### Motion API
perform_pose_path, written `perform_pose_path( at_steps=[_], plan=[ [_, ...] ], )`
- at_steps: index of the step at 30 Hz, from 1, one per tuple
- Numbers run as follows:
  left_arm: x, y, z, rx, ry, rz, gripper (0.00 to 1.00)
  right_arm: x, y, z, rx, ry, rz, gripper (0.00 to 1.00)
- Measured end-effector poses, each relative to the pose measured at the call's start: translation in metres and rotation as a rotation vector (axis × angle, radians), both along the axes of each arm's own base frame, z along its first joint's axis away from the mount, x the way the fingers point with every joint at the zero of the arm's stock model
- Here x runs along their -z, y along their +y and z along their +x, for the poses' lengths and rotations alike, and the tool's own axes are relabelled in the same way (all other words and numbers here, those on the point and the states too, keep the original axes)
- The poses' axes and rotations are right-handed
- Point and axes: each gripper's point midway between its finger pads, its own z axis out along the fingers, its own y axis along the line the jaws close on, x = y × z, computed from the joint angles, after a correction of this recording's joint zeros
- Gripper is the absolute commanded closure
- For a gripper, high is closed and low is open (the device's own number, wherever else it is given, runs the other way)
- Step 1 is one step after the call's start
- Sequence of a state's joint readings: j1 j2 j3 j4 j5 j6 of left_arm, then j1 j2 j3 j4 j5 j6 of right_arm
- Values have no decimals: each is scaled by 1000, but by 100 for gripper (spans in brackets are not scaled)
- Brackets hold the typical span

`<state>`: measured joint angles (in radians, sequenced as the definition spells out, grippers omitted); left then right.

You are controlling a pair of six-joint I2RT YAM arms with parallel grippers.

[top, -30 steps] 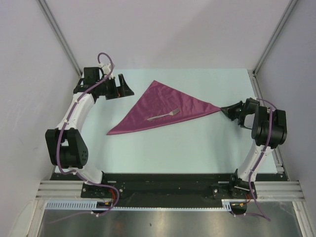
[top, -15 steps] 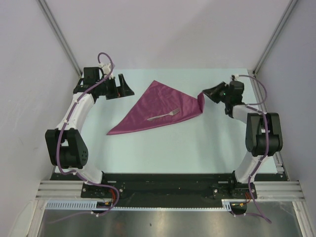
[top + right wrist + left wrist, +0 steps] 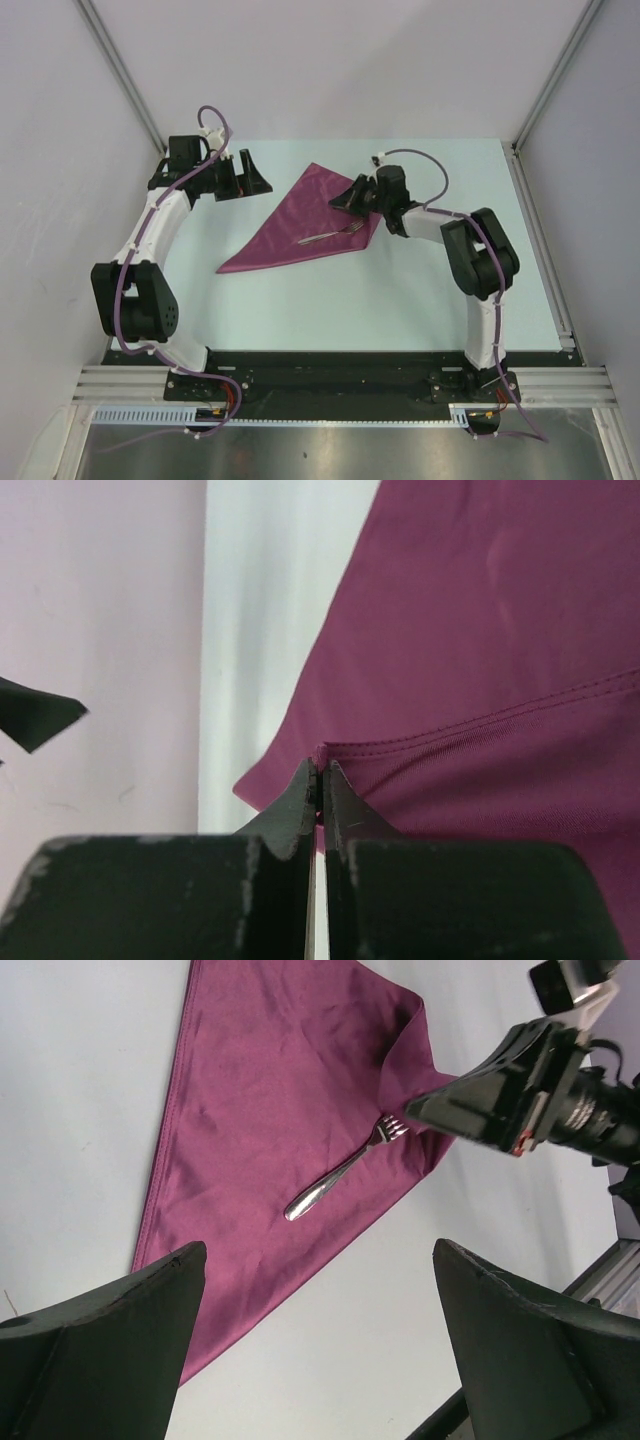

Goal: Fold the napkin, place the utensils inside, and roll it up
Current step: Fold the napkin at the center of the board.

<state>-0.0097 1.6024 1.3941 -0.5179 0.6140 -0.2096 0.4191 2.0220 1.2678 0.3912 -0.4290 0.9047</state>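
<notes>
Napkin (image 3: 290, 232) of soft, plain maroon cloth lies as a long triangle at the centre of the top view, its narrow tip reaching toward the lower left. On it rests a slim silvery metal fork (image 3: 331, 235), with its handle toward the lower left and its tines toward the upper right. At the triangle's right end the cloth is lifted off the pale blue table (image 3: 400, 300) and curls up just beside the tines (image 3: 392, 1128). The right gripper (image 3: 350, 196) holds that raised corner. In the right wrist view its jaws are pressed together on the stitched hem of the napkin (image 3: 480, 630). The left gripper (image 3: 248, 174) sits at the upper left of the top view, well apart from the cloth. Its dark fingers (image 3: 110, 1340) are spread wide and hold nothing.
</notes>
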Motion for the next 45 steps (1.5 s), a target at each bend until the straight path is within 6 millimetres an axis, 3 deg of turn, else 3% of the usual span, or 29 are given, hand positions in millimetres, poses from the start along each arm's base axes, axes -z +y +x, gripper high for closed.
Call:
perform_pose_path(
  at_steps=[4, 11, 29, 36, 38, 39, 41, 42, 44, 45],
  plan=[
    [0, 0, 0, 0, -1, 0, 0, 18, 22, -16, -48, 49, -9, 100],
    [-3, 0, -1, 0, -8, 0, 0, 13, 45, -31, -98, 43, 1, 100],
    [-6, 0, -2, 1, -16, -1, 0, 25, 67, -52, -159, 69, -4, 100],
    [-7, 0, -1, 1, -19, -1, 0, 54, 76, -62, -180, 116, -28, 99],
    [-7, 0, -1, 1, -22, -1, 0, 62, 77, -64, -183, 129, -35, 91],
    [-7, 0, -1, 1, -23, -1, 0, 63, 77, -65, -184, 132, -37, 78],
    [-7, 0, -1, 1, -23, -1, 0, 65, 78, -66, -187, 133, -40, 66],
    [-7, 0, -1, 1, -23, -1, 0, 65, 79, -66, -184, 136, -38, 54],
    [-6, 0, 0, 0, -23, 0, 1, 64, 80, -67, -192, 128, -37, 48],
    [-6, 0, 0, -1, -24, 0, 0, 63, 80, -67, -195, 127, -34, 35]
  ],
)
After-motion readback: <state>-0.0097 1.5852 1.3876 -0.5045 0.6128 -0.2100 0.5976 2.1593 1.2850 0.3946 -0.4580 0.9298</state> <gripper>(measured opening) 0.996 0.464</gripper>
